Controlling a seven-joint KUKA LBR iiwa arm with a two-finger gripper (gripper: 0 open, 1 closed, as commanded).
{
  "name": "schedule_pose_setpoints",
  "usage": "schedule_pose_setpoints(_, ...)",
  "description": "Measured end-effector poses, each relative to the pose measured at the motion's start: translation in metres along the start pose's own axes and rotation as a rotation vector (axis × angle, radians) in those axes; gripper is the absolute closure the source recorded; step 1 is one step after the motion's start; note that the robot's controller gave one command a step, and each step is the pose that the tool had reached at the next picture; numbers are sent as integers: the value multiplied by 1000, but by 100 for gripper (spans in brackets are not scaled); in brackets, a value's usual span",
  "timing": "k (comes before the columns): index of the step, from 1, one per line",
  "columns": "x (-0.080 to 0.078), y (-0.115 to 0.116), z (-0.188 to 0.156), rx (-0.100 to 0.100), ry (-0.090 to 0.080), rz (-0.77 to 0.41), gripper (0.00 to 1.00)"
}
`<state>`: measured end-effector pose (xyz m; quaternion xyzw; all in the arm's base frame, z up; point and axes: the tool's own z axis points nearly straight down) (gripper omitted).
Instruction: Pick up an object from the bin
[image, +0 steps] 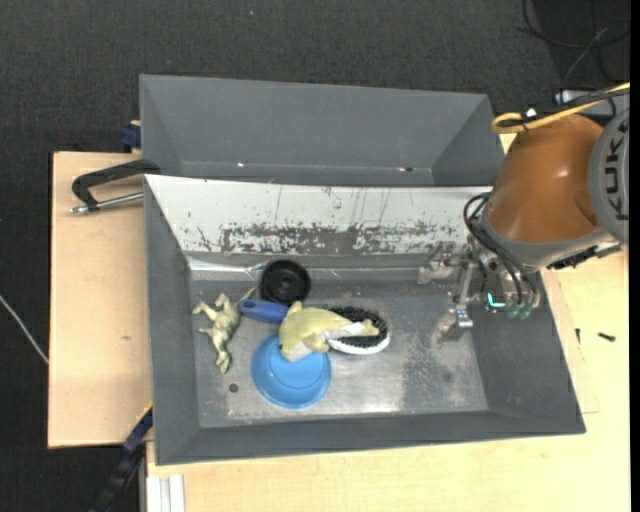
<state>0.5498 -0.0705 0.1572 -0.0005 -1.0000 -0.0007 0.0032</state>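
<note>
Gripper (458, 318) hangs over bare floor of the bin (440, 385) by its right wall. Can't tell how open the claw is and nothing's visibly in it, so imo it could close on air or scrape metal. Nearest thing is the black-and-white brush (360, 338) mid-floor, an oval w/ black bristles, touching a pale yellow toy (308, 328), which might get dragged along.

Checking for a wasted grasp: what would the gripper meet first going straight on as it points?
Probably bare bin floor: the gripper points down over the bin's right part, apart from the black-and-white brush nearer the middle. Depth is unclear.
</note>
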Motion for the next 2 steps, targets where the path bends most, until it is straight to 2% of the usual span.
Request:
schedule_pose_setpoints(1,-2,0,-4,1,-8,-2,100)
schedule_pose_setpoints(2,-14,-4,-130,4,-23,-88,100)
